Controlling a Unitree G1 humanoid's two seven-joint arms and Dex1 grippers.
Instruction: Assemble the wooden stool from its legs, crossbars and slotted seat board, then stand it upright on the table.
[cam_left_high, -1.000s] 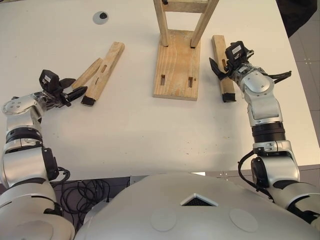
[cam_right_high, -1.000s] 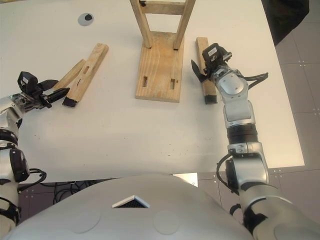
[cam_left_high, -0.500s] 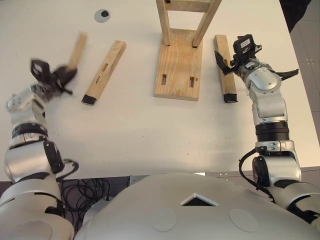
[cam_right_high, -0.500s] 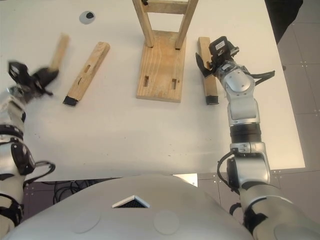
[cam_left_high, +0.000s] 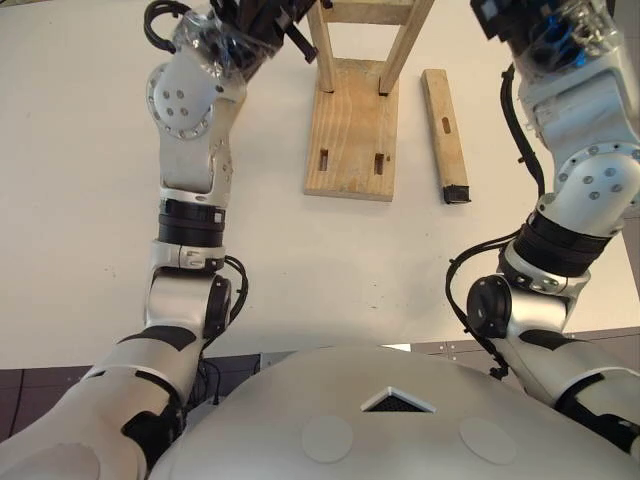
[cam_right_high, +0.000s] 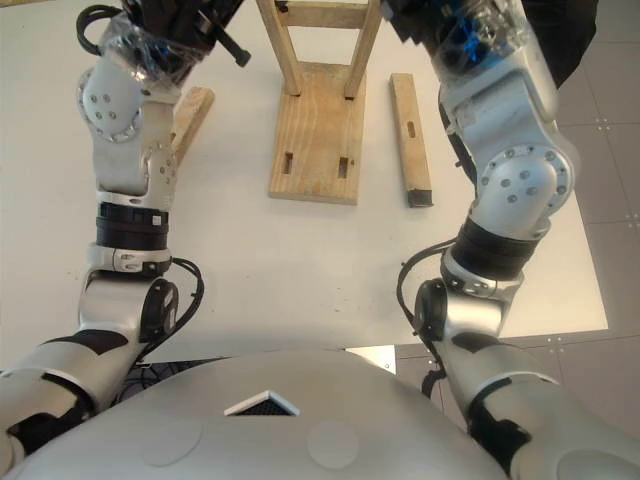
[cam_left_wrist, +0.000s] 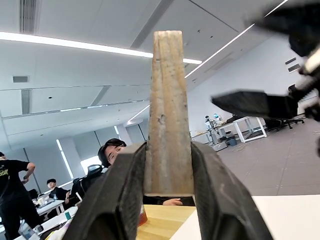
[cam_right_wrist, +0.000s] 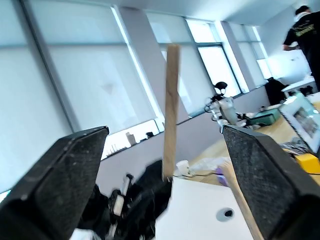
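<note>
The slotted seat board (cam_left_high: 352, 130) lies flat on the white table with two legs (cam_left_high: 323, 45) standing in its far slots, joined by a crossbar (cam_left_high: 375, 12). My left gripper (cam_left_wrist: 167, 165) is raised beside the left leg and shut on a short wooden bar (cam_left_wrist: 169, 110) that points upward. My right gripper (cam_right_wrist: 165, 131) is open and empty, held high at the frame's right side, facing that bar (cam_right_wrist: 171, 105). One loose slotted leg (cam_left_high: 445, 135) lies right of the board. Another leg (cam_right_high: 192, 108) lies to the left, half hidden behind my left arm.
Two empty slots (cam_left_high: 325, 157) show at the seat board's near end. The white table (cam_left_high: 330, 270) has bare room in front of the board, and its near edge (cam_left_high: 400, 345) runs close to my body. Dark floor lies beyond the right edge.
Both arms have swung up from the table. The left has carried the short bar from the table's left side up beside the stool frame. The right has risen away from the loose leg.
</note>
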